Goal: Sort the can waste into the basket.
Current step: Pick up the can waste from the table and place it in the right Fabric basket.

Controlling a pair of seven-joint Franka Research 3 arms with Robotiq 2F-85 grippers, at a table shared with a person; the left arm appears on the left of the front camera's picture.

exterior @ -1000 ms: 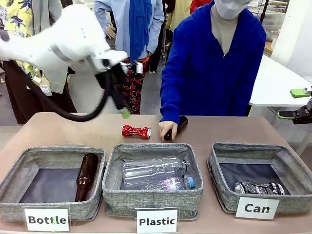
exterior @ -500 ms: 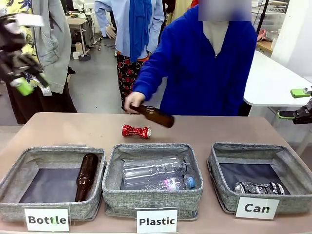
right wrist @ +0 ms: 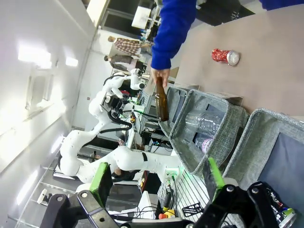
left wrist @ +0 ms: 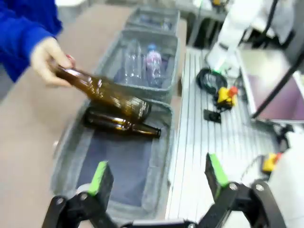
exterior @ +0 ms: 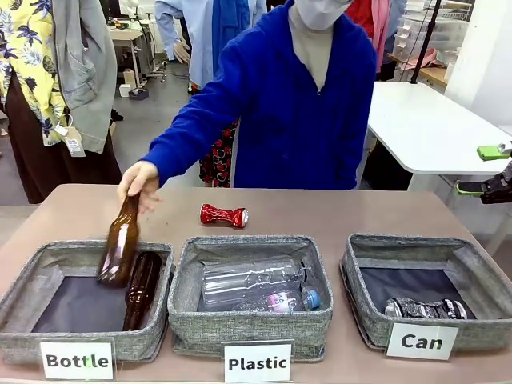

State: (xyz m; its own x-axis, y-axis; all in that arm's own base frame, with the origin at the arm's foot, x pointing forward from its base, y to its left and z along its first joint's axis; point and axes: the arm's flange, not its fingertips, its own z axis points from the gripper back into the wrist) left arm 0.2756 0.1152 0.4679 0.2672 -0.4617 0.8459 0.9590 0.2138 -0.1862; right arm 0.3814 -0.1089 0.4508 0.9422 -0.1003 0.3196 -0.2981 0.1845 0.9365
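Observation:
A crushed red can (exterior: pixel 224 215) lies on the table behind the middle bin, and the right wrist view shows the red can (right wrist: pixel 224 56) too. A black-and-silver can (exterior: pixel 426 309) lies inside the grey basket (exterior: pixel 364 304) labelled "Can" at the front right. The basket (right wrist: pixel 259 137) is near the lower right of the right wrist view. My right gripper (exterior: pixel 482 170) hangs open past the table's right edge, holding nothing; its pads (right wrist: pixel 100 176) stand wide apart. My left gripper (left wrist: pixel 158 175) is open off to the left, out of the front view, with nothing in it.
A person's hand (exterior: pixel 138 180) lowers a brown bottle (exterior: pixel 120 242) into the "Bottle" bin (exterior: pixel 24 292), where another brown bottle (exterior: pixel 142 288) lies. The "Plastic" bin (exterior: pixel 248 328) in the middle holds clear bottles. The person leans over the table's far edge.
My left arm has swung off to the left, out of the front view. The person lifted the brown bottle from the table and carried it left to the "Bottle" bin.

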